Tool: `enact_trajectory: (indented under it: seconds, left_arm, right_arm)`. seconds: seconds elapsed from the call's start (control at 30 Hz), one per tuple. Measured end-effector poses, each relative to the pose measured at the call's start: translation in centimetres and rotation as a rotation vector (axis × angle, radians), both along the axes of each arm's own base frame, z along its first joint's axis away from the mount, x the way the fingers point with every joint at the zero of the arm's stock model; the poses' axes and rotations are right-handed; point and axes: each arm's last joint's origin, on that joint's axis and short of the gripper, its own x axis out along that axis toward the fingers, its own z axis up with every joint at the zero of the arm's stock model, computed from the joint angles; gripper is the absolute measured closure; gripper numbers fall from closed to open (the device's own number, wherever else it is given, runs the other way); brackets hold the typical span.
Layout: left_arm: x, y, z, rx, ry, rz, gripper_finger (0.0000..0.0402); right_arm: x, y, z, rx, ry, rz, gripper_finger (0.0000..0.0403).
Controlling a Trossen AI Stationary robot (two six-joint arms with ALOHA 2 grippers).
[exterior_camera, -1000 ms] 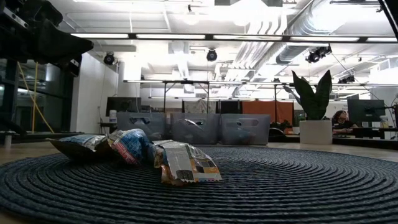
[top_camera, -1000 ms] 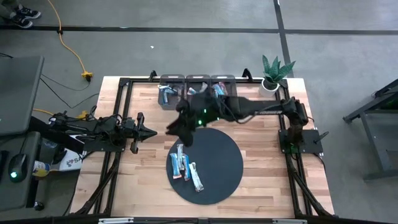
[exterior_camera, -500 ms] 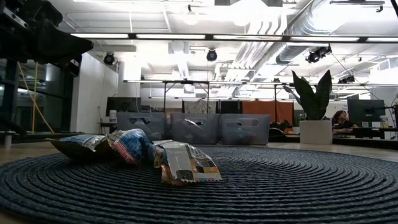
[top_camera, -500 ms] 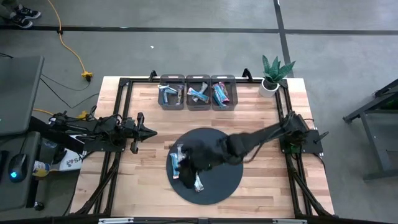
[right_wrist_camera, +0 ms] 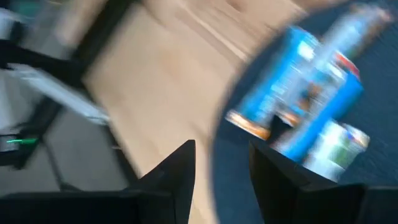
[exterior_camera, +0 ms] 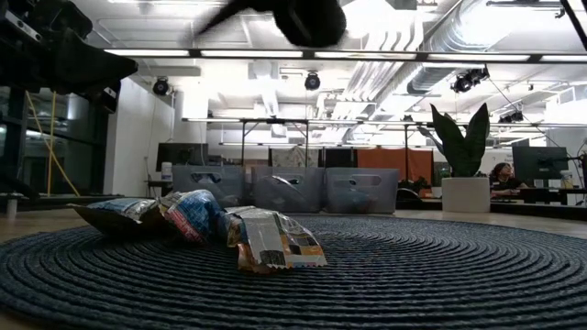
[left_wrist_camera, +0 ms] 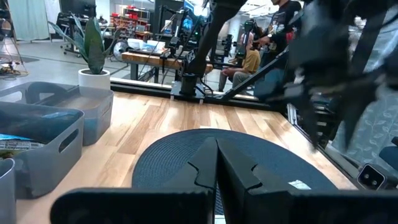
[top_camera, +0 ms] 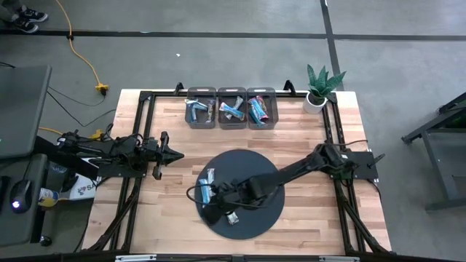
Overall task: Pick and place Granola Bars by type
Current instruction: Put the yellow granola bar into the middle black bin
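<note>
Several foil-wrapped granola bars, mostly light blue (top_camera: 207, 183), lie flat in a small heap on the left part of a round dark mat (top_camera: 266, 171); the low view shows them as a row (exterior_camera: 197, 216). My right gripper (top_camera: 212, 207) hangs open above the mat's left near edge, beside the heap; its wrist view shows the blue bars (right_wrist_camera: 305, 106) ahead of the open fingers (right_wrist_camera: 221, 180). My left gripper (top_camera: 171, 154) waits shut at the table's left, pointing level toward the mat. More bars lie in three grey bins (top_camera: 231, 109).
The three grey bins stand in a row at the table's far edge. A potted plant (top_camera: 320, 87) stands at the far right corner. Black frame rails (top_camera: 138, 182) run along the table's sides. Bare wood shows left and right of the mat.
My right gripper has swung from the bins at the far edge toward the near edge and down, rolling as it went, and now hangs over the mat's left near part. Its fingers have kept the same gap. The bars on the mat have not moved.
</note>
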Motion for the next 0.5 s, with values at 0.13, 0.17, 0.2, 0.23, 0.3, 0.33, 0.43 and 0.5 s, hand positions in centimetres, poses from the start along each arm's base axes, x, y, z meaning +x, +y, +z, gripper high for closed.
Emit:
enact_trajectory:
  seconds: [0.13,0.17,0.2,0.23,0.3,0.33,0.43,0.5]
  left_arm:
    - [0.0,0.0,0.0,0.000,0.000,0.000,0.0400]
    - [0.0,0.0,0.0,0.000,0.000,0.000,0.0400]
    - [0.0,0.0,0.0,0.000,0.000,0.000,0.0400]
    - [0.0,0.0,0.0,0.000,0.000,0.000,0.0400]
    - [0.0,0.0,0.0,0.000,0.000,0.000,0.0400]
    - [0.0,0.0,0.0,0.000,0.000,0.000,0.0400]
    - [0.0,0.0,0.0,0.000,0.000,0.000,0.0400]
    - [0.0,0.0,0.0,0.000,0.000,0.000,0.0400]
  right_arm:
    - [0.3,-0.7,-2.4,0.029,0.128,-0.011,0.0272]
    - [0.3,-0.7,-2.8,0.036,0.144,-0.010,0.0272]
    - [0.4,-0.8,-3.0,0.044,0.151,-0.006,0.0272]
    - [0.5,-0.8,-3.2,0.049,0.156,-0.003,0.0272]
    - [0.5,-0.7,-3.3,0.055,0.162,0.005,0.0272]
    - [0.4,-0.7,-3.4,0.055,0.172,0.014,0.0271]
    - [0.2,-0.8,-3.5,0.048,0.197,0.016,0.0259]
    - [0.0,-0.8,-3.6,0.045,0.218,0.020,0.0244]
